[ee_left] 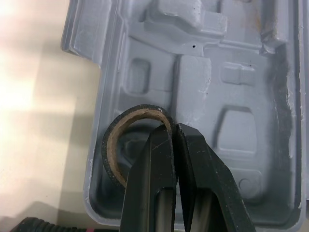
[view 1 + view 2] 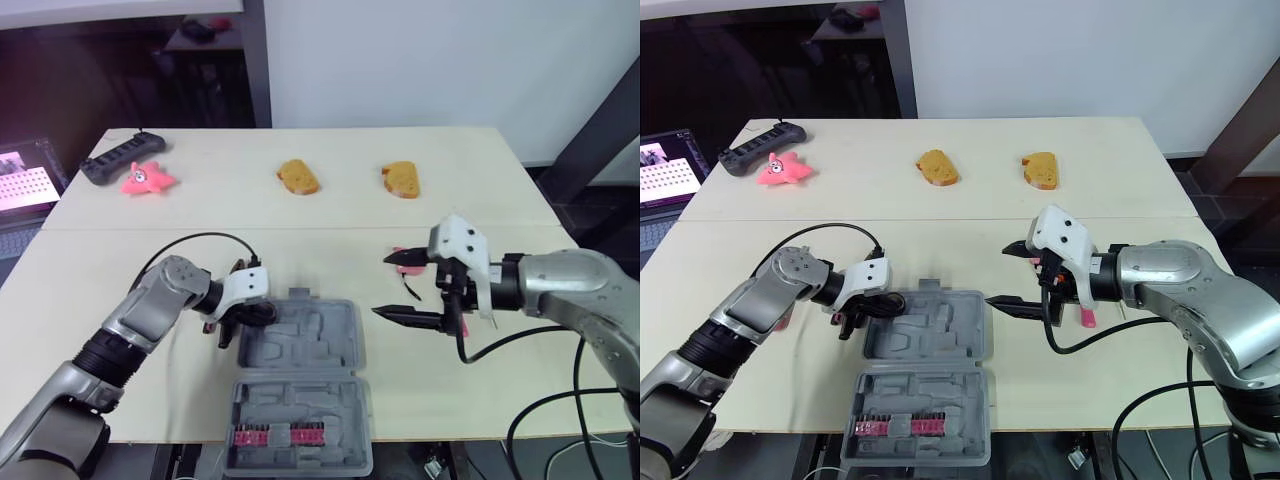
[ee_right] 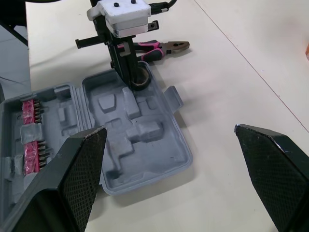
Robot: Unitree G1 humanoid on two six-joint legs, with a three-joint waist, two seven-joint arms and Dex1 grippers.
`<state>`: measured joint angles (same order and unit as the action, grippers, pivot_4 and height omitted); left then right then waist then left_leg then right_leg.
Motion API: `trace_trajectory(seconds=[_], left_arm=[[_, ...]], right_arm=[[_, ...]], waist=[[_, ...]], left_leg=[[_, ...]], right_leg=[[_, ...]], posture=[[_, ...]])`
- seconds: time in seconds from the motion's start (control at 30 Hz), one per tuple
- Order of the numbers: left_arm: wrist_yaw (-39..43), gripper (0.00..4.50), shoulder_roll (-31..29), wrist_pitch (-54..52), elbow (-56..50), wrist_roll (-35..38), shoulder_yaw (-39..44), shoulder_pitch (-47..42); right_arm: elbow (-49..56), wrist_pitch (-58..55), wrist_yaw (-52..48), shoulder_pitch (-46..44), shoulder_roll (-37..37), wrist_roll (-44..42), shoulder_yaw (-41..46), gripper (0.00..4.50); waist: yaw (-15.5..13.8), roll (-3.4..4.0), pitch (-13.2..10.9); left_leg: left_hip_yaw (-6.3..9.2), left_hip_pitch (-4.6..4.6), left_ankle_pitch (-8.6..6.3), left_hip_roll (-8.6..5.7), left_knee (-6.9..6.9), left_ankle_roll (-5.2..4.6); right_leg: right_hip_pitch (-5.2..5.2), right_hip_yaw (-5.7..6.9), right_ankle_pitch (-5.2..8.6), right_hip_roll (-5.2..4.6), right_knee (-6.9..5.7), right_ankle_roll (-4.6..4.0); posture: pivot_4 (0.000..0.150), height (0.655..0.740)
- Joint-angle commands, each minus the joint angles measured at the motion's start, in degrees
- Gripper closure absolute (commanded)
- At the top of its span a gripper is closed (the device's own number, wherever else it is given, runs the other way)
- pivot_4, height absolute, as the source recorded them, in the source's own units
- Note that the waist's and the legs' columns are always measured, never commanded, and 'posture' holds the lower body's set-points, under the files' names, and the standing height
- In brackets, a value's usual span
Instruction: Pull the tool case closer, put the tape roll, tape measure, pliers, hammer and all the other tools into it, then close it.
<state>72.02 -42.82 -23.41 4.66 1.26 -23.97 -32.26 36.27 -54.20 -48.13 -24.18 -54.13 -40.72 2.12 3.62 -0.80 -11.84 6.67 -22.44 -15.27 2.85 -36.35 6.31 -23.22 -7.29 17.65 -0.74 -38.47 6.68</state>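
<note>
The left tool (image 1: pixel 173 127) is pinching the tape roll (image 1: pixel 106 145) inside the open case (image 1: pixel 193 82); the right tool (image 2: pixel 381 287) is gaping wide.

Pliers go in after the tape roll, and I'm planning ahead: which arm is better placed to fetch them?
Left, probably. The pliers lie beside the left gripper, which is shut on the tape roll at the tool case. The open right gripper is across the case from them.
</note>
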Motion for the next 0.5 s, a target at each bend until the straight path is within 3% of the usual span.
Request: trace_trajectory(seconds=[0.03, 0.3, 0.4, 0.47, 0.5], left_arm=[[-0.23, 4.46, -0.79, 0.18, -0.55, -0.64, 1.33, -0.20], [0.53, 4.46, -2.31, -1.32, -2.10, -0.15, 2.09, -0.76], [0.71, 3.52, -2.20, -1.57, -2.02, 0.10, 2.17, -0.98], [1.34, 2.59, -2.44, -2.17, -2.40, 0.38, 2.12, -0.98], [1.64, 2.59, -2.58, -2.57, -2.71, 0.61, 2.18, -0.92]], right_arm=[[1.09, 0.89, -0.13, -0.96, -0.40, -0.33, 0.91, 0.00], [0.64, 0.97, -0.50, -1.11, -0.47, -0.10, 0.52, 0.00], [0.32, 1.05, -0.51, -1.49, -0.28, 0.14, 0.09, 0.00], [0.09, 1.16, -0.58, -1.71, -0.24, 0.27, -0.17, 0.00], [0.02, 1.18, -0.61, -1.78, -0.24, 0.29, -0.24, 0.00]], waist=[[-0.02, 0.00, 0.00], [-0.03, 0.00, 0.00], [0.01, 0.00, 0.00], [-0.01, 0.00, 0.00], [-0.01, 0.00, 0.00]], left_leg=[[0.00, 0.00, 0.00, 0.00, -0.02, 0.00], [0.00, 0.00, 0.00, 0.00, -0.11, 0.00], [0.00, 0.00, 0.00, 0.00, -0.13, 0.00], [0.01, 0.00, 0.00, 0.00, -0.14, 0.00], [0.01, 0.00, 0.00, 0.00, -0.14, 0.00]], right_leg=[[0.00, 0.00, 0.00, 0.00, -0.01, 0.00], [0.01, 0.00, 0.00, 0.00, -0.08, 0.00], [0.02, 0.00, 0.00, 0.01, -0.08, 0.00], [0.02, 0.00, 0.00, 0.01, -0.10, 0.00], [0.02, 0.00, 0.00, 0.01, -0.10, 0.00]], posture=[[0.150, 0.7400], [0.150, 0.7400], [0.150, 0.7400], [0.150, 0.7400], [0.150, 0.7400]])
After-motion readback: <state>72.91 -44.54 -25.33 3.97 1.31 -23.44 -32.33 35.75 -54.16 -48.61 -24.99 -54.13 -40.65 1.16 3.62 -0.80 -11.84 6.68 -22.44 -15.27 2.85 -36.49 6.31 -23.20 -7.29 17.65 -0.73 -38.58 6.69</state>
